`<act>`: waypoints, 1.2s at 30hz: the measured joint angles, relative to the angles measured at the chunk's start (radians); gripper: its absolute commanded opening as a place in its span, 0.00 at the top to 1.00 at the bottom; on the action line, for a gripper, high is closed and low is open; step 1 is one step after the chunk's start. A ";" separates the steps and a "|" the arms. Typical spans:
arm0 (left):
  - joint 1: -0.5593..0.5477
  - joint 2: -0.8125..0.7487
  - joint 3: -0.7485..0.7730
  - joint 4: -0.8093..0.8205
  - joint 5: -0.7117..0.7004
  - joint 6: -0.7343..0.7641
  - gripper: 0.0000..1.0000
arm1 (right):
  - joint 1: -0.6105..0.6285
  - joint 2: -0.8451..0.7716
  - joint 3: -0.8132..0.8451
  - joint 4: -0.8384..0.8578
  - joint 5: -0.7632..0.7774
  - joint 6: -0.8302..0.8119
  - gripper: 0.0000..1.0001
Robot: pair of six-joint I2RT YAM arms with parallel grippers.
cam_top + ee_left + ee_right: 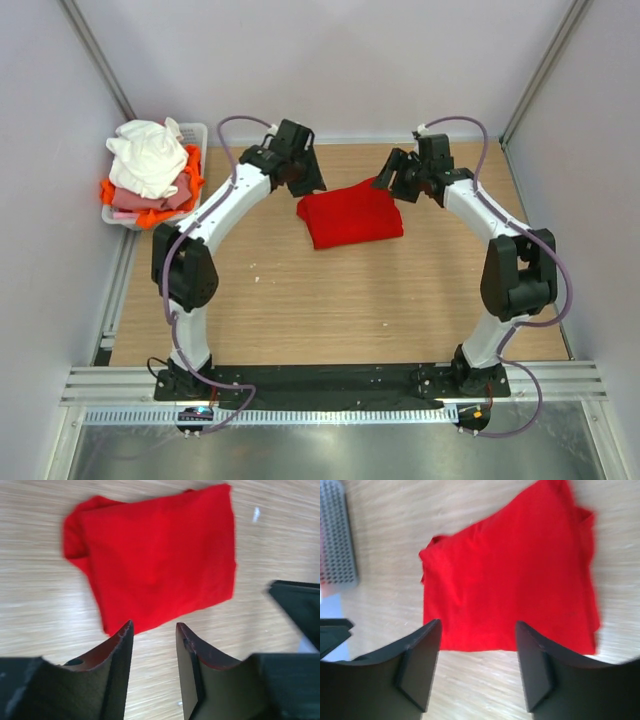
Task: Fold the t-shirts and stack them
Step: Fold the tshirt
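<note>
A bright red t-shirt lies folded on the wooden table, toward the back middle. In the left wrist view this red t-shirt lies just beyond my left gripper, which is open with bare wood between its fingers. My left gripper hovers at the shirt's back left corner. My right gripper is off the back right corner. It shows open in its wrist view, holding nothing, with the red shirt ahead of it. White, pink and orange t-shirts are heaped in the basket.
The white slotted basket stands at the back left table corner, and its wall shows in the right wrist view. Grey walls enclose the table on three sides. Part of the right arm shows in the left wrist view.
</note>
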 measured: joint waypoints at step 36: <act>-0.052 -0.366 -0.838 0.264 -0.028 0.027 0.33 | -0.087 -0.117 -0.226 -0.072 -0.071 0.005 0.24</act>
